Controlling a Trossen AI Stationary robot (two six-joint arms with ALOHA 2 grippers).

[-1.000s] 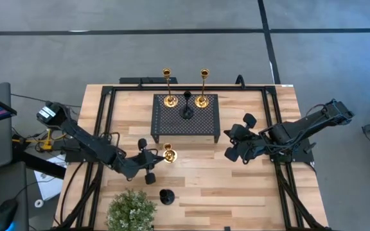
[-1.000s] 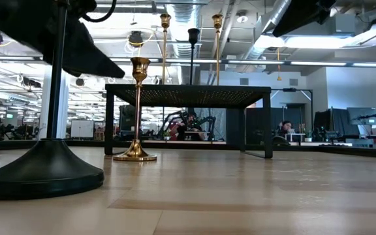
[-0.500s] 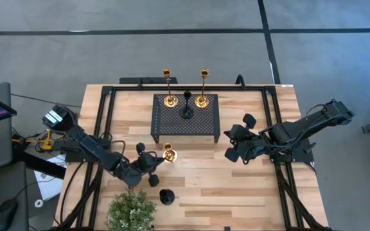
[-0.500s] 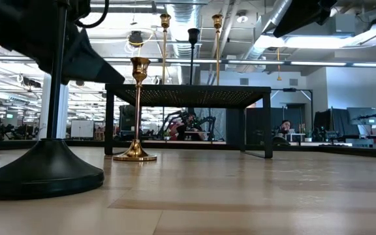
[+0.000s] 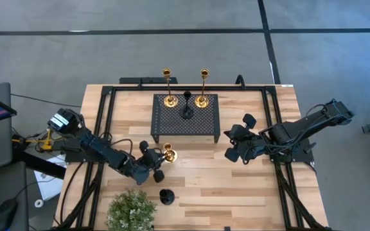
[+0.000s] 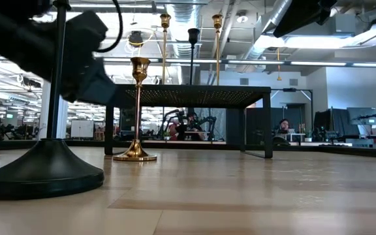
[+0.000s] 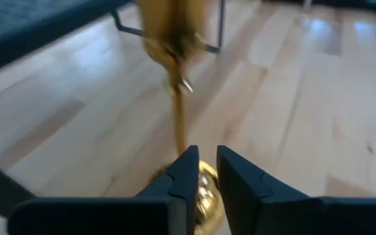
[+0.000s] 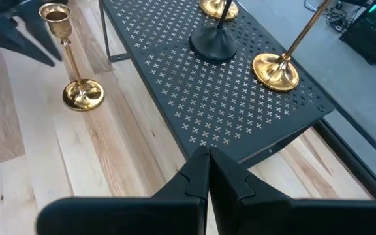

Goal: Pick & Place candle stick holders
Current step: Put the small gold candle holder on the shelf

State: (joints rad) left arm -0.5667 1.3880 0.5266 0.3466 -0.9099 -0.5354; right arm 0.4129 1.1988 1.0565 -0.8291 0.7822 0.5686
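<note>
The short gold holder [image 5: 169, 154] stands upright on its round base on the wooden table, just in front of the black perforated stand [image 5: 186, 122]. My left gripper [image 5: 153, 164] is beside it on its left, open by a narrow gap. In the left wrist view the holder's stem [image 7: 179, 124] and base [image 7: 205, 188] show just beyond the fingertips [image 7: 189, 163]. Two tall gold holders [image 5: 167, 96] [image 5: 202, 96] and one black holder [image 5: 187, 109] stand on the stand. Another black holder [image 5: 166, 196] stands near the table's near edge. My right gripper [image 5: 235, 146] is shut and empty, right of the stand.
A green potted plant [image 5: 132, 210] stands at the near left edge, close to my left arm. A black frame runs along the table's sides [image 5: 105, 128]. Bare wood lies between the stand and the near edge [image 5: 236, 186].
My left gripper has moved down a little. The holder has stayed where it was.
</note>
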